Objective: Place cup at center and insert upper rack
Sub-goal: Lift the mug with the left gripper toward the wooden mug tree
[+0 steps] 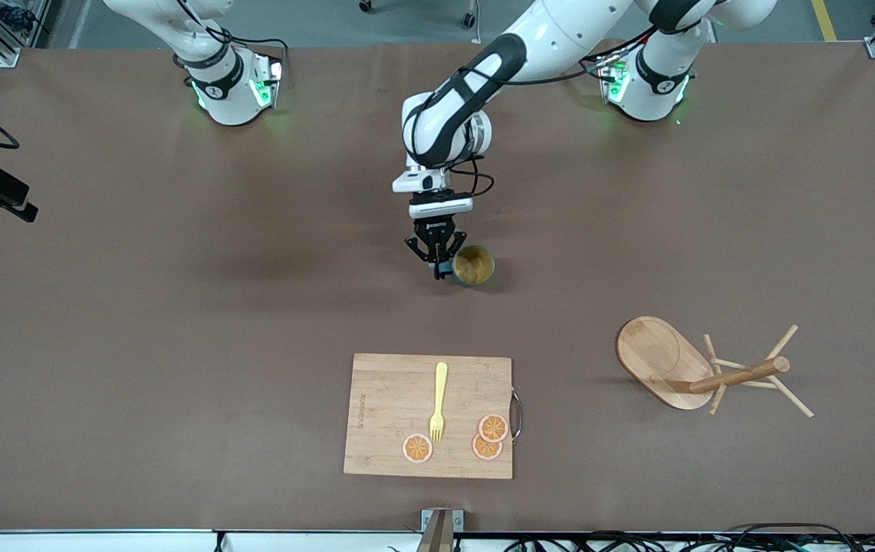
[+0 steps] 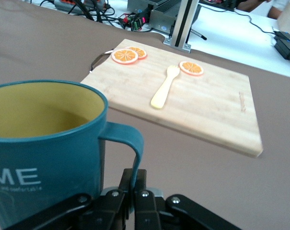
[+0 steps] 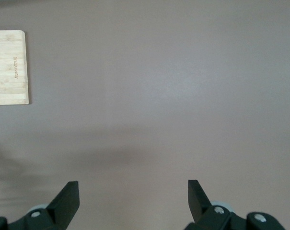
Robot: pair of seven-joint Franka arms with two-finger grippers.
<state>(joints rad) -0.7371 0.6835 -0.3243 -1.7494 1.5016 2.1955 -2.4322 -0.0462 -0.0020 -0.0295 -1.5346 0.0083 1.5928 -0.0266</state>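
Table (image 1: pixel 176 322) centre: left gripper (image 1: pixel 441 261) fingers pinching cup (image 1: pixel 473 266) handle.

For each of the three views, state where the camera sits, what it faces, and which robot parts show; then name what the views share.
Front view: high across the table, facing both arm bases; the left gripper holds the cup by its handle, the mug tree stands upright.
Left wrist view: on the left wrist, looking past the left gripper's fingers and the cup toward the cutting board.
Right wrist view: on the waiting right arm's wrist, looking down at the table; the right gripper is open.
Shared: all three show the cutting board.
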